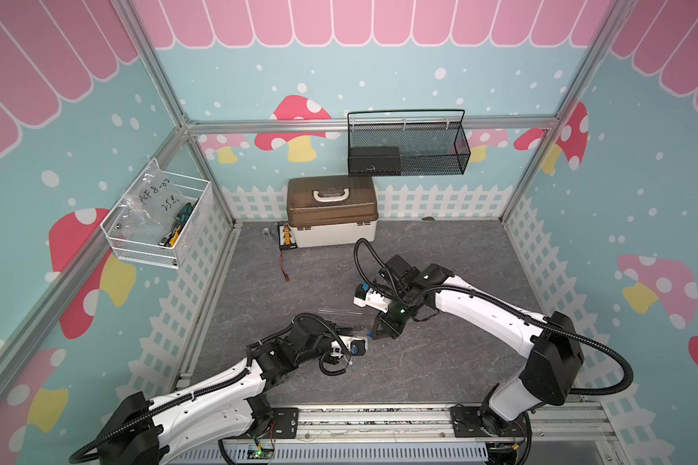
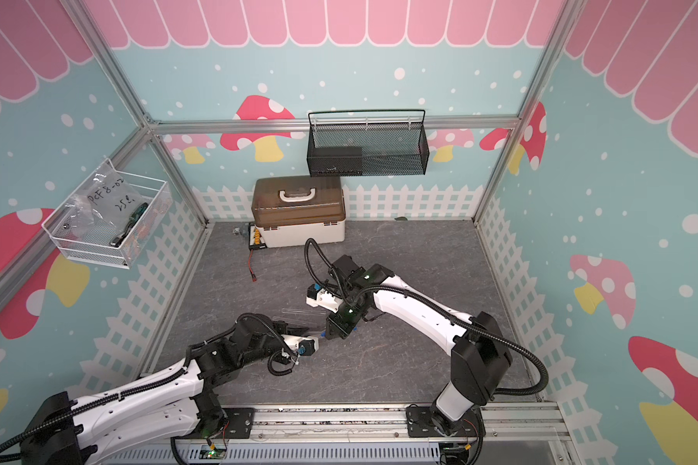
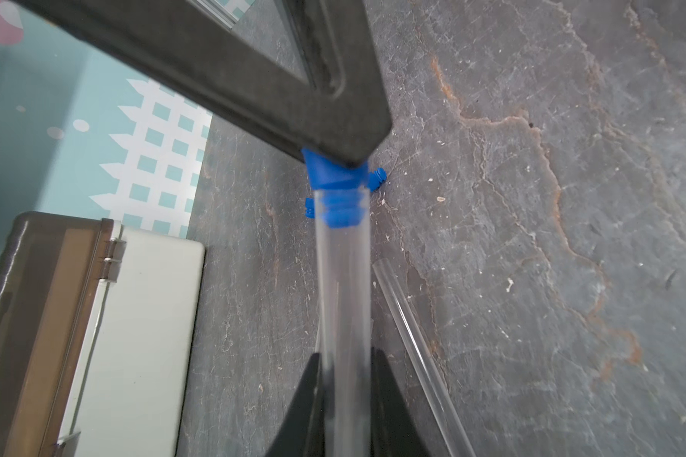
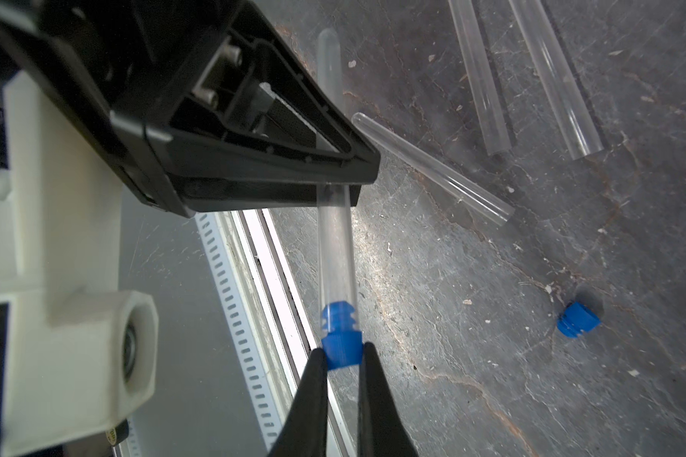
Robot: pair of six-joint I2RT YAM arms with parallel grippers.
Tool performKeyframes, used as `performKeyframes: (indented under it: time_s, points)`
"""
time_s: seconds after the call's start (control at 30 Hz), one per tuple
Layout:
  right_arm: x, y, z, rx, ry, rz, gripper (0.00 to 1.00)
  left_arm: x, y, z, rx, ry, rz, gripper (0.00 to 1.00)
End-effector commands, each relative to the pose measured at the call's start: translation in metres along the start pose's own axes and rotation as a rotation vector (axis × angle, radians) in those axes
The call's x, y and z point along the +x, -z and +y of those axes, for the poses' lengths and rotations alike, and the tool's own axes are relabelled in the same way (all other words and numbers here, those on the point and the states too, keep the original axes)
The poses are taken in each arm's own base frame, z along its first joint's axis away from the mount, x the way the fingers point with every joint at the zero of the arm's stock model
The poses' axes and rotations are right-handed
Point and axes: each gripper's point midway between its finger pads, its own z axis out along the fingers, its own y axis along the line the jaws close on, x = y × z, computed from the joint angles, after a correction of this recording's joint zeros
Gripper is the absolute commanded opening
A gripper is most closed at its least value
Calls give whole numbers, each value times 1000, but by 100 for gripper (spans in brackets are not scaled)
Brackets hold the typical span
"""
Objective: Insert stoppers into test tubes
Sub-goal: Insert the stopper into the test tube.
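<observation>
My left gripper [image 3: 345,354] is shut on a clear test tube [image 3: 343,296], held well above the floor. My right gripper [image 4: 343,352] is shut on a blue stopper [image 4: 341,348]. Its ribbed end sits inside the tube's mouth [image 4: 335,253]. In both top views the two grippers meet tip to tip at mid-floor, left gripper [image 1: 359,332] against right gripper [image 1: 375,332]. Three more test tubes lie on the floor: [image 4: 432,170], [image 4: 480,75], [image 4: 555,79]. A loose stopper [image 4: 577,319] lies apart from them. Two loose stoppers [image 3: 378,178], [image 3: 309,207] show behind the held tube.
A white box with a brown lid [image 1: 331,209] stands at the back, a small charger board with a red cable [image 1: 286,237] beside it. A black mesh basket [image 1: 408,145] and a white wire basket [image 1: 158,217] hang on the walls. An aluminium rail [image 1: 379,422] borders the front.
</observation>
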Motion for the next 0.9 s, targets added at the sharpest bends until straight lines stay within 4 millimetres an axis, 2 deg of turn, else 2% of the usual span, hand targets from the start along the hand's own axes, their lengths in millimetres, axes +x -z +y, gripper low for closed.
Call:
performKeyframes:
  time_s: [0.0,0.13,0.4,0.6,0.7,0.87]
  points:
    - [-113,28,4,67,348,-428,10,-129,40,-5,128,-132,-576,0]
    - [-111,27,4,69,351,-420,10,-130,39,-3,125,-117,-577,0]
    - [-108,29,-1,103,347,-411,11,-132,46,21,49,-1,-605,0]
    - [-107,29,-7,135,332,-404,15,-136,49,19,80,13,-621,0]
    - [-110,36,-2,133,333,-425,19,-128,44,17,90,29,-583,0]
    - [-114,64,14,138,352,-492,32,-101,29,9,94,94,-496,0]
